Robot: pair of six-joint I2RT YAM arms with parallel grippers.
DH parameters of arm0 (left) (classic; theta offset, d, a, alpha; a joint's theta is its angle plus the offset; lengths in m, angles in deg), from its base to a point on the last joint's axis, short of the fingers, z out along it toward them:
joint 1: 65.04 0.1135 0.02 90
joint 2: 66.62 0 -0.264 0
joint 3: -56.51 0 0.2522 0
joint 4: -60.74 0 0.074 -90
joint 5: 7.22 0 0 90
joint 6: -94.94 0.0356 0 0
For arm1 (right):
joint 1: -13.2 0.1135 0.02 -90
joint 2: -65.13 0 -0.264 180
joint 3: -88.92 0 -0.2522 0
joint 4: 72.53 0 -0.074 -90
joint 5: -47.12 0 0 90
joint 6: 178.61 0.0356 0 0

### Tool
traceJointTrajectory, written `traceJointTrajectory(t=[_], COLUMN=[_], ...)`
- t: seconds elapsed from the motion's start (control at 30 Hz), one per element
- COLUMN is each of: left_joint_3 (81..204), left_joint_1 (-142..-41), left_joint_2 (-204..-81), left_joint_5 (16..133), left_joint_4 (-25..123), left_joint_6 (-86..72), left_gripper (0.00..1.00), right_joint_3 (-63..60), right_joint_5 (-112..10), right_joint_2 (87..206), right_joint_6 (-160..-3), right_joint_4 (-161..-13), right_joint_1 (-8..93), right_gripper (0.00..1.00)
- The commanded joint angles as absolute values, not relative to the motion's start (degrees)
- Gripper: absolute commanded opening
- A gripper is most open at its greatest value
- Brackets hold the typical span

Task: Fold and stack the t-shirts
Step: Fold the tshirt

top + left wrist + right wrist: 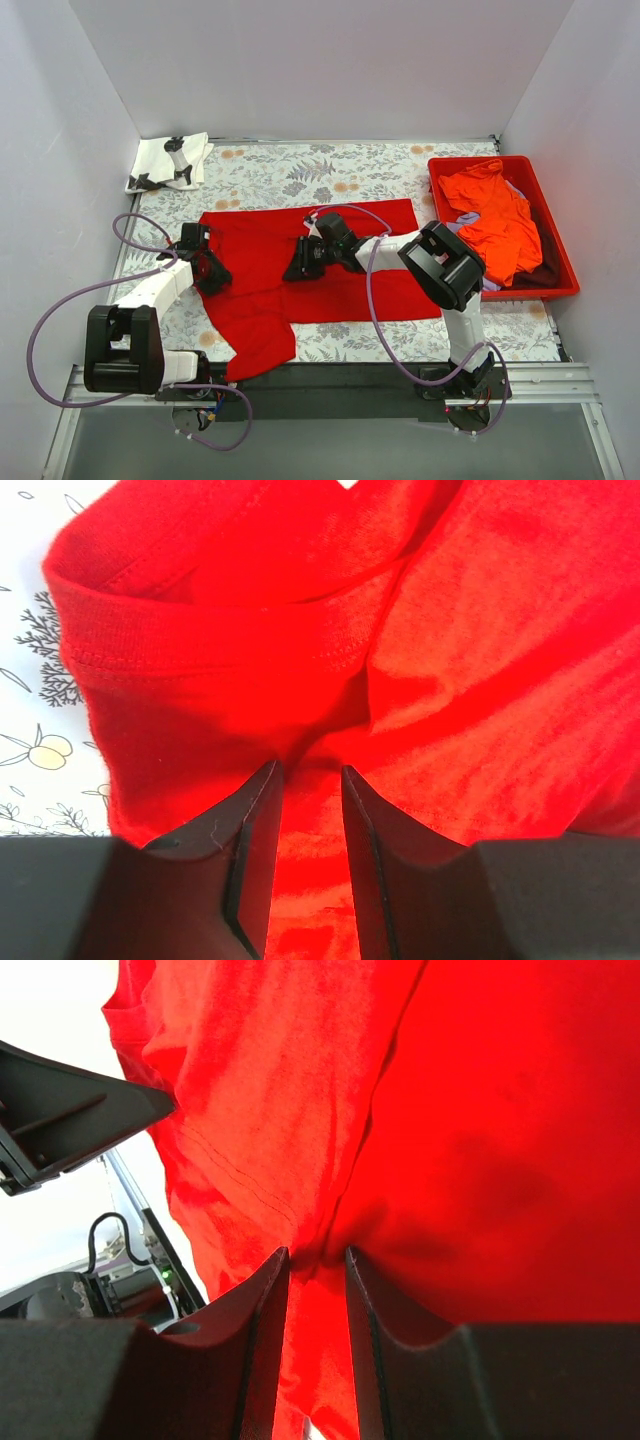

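We grip the red t-shirt (pixel 260 240) for a fold
Our left tool (pixel 310 770) and right tool (pixel 318 1253) each clamp a pinch of it in the left part of the worktop (pixel 330 170), one end trailing to the near edge. We should lift both evenly, cloth taut.

No text or numbers can be read; the white t-shirt (pixel 168 162) bears only unclear black print.

The floral-patterned table (pixel 300 170) carries a spread red t-shirt (pixel 255 255), a folded white t-shirt (pixel 160 160) and a red tray (pixel 530 293).
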State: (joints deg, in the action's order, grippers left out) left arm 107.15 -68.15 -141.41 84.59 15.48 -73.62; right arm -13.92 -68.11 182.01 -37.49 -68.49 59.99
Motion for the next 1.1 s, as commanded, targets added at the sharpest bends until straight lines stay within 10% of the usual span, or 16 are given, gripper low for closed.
traceJointTrajectory(t=[0.0,1.07], left_joint_3=[107.27,108.06], left_joint_1=[-67.94,-67.94], left_joint_2=[-138.87,-139.75], left_joint_5=[83.31,85.86], left_joint_4=[15.78,15.34], left_joint_6=[-73.02,-73.46], left_gripper=[0.29,0.34], right_joint_3=[-11.84,-22.56], right_joint_5=[-69.33,-66.17], right_joint_2=[183.78,169.11], right_joint_6=[-36.93,-50.10], right_joint_4=[-67.48,-74.41], right_joint_1=[60.48,55.39], right_gripper=[0.36,0.40])
